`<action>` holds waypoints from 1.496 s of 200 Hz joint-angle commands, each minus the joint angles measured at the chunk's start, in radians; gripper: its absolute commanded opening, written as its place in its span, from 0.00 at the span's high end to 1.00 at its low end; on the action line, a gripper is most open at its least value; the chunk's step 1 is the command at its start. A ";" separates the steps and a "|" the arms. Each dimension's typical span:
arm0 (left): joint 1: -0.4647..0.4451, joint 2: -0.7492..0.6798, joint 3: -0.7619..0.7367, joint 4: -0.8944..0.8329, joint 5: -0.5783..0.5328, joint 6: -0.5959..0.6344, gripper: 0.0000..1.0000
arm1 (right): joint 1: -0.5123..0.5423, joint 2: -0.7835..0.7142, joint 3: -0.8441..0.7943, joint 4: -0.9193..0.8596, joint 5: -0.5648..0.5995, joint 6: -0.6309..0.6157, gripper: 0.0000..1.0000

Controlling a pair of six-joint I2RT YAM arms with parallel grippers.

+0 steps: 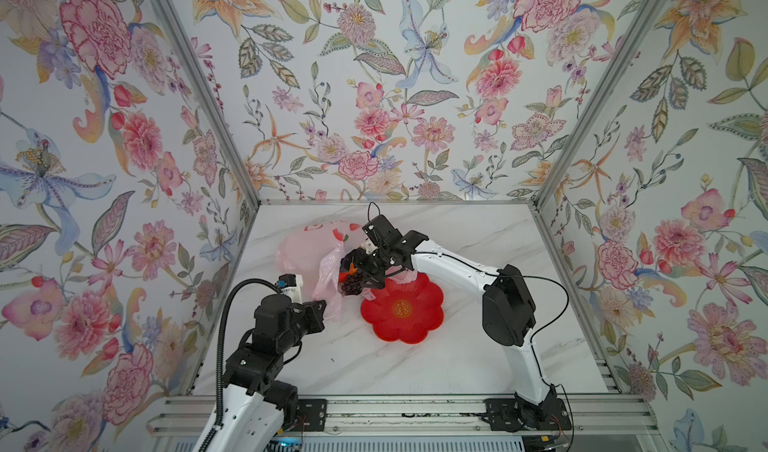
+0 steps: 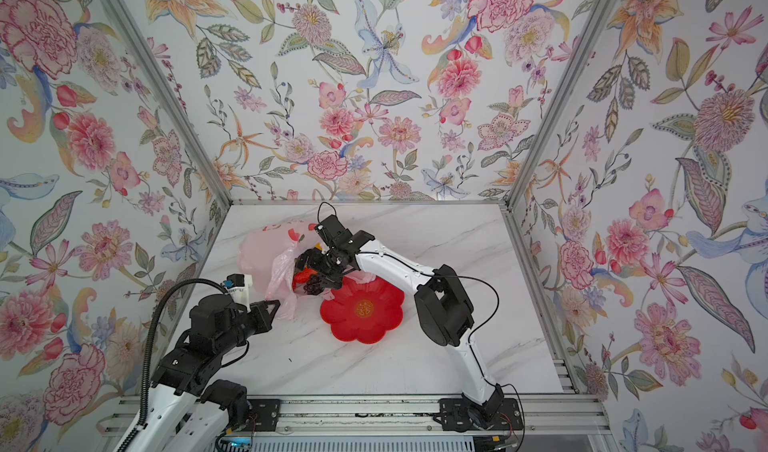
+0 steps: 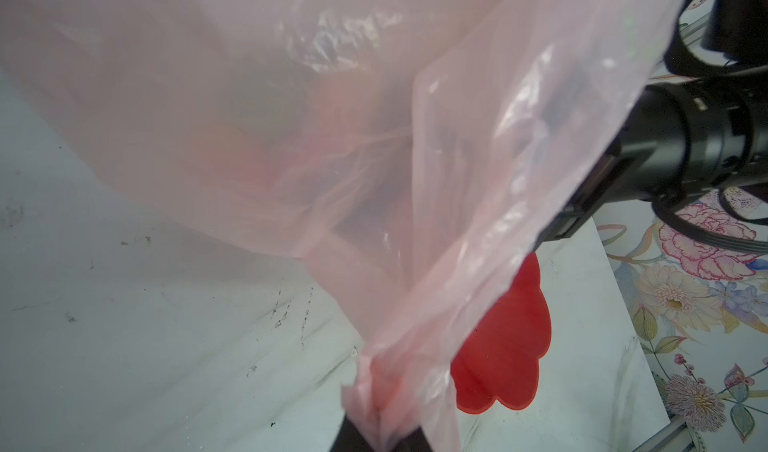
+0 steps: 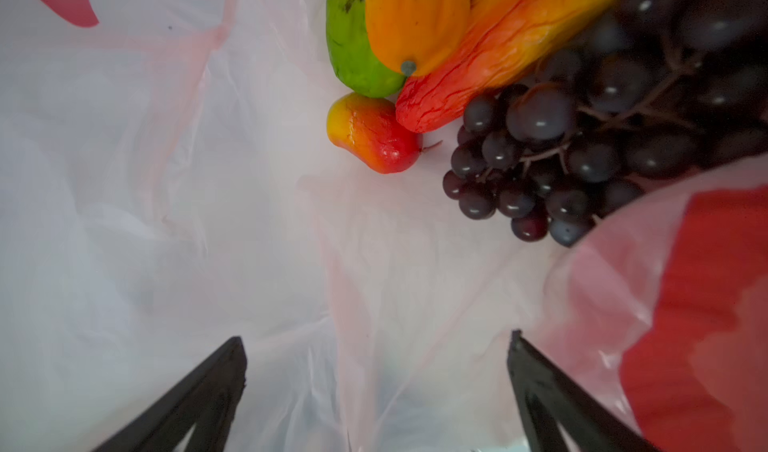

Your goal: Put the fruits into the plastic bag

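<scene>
We clamp our left gripper [image 3: 376, 427] tight on the handle of the plastic bag [image 3: 249, 117]; our right gripper [image 4: 376, 339] stands wide open, empty, inside that bag with the grape bunch [image 4: 573, 146].

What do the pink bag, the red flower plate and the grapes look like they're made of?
Pink bag: thin plastic film, translucent, crinkled, shiny creases.
Red flower plate: probably moulded plastic, smooth, even sheen.
Grape bunch: likely imitation plastic or rubber, glossy dark berries with sharp highlights; not certain.
</scene>
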 commanded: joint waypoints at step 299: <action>0.004 0.011 -0.009 0.007 0.005 0.019 1.00 | -0.195 -0.504 -0.560 0.007 0.336 -0.189 0.01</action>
